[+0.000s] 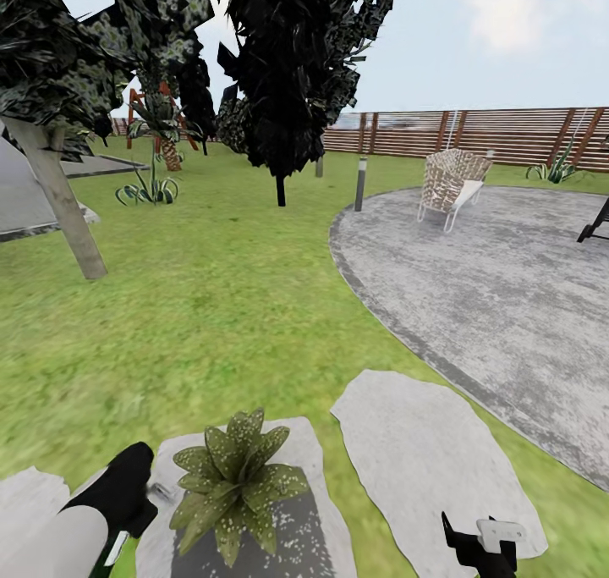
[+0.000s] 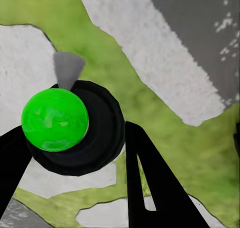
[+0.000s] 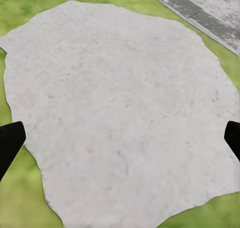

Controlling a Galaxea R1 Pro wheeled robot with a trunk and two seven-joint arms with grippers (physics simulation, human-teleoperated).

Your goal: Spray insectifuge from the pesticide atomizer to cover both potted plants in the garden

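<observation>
My left gripper (image 2: pixel 75 153) is closed around the pesticide atomizer (image 2: pixel 56 119), held between my fingers; it looks light, rigid and smooth, so I grip its round body. My right gripper (image 3: pixel 120 138) hangs wide apart above a stepping stone (image 3: pixel 125 103).

- left arm (image 1: pixel 59 540): white forearm shell, rounded black wrist section
- left gripper (image 2: pixel 75 158): flat black tapered fingers, one with a triangular cutout
- right gripper (image 1: pixel 482 544): black fingers, small white plate on top
</observation>
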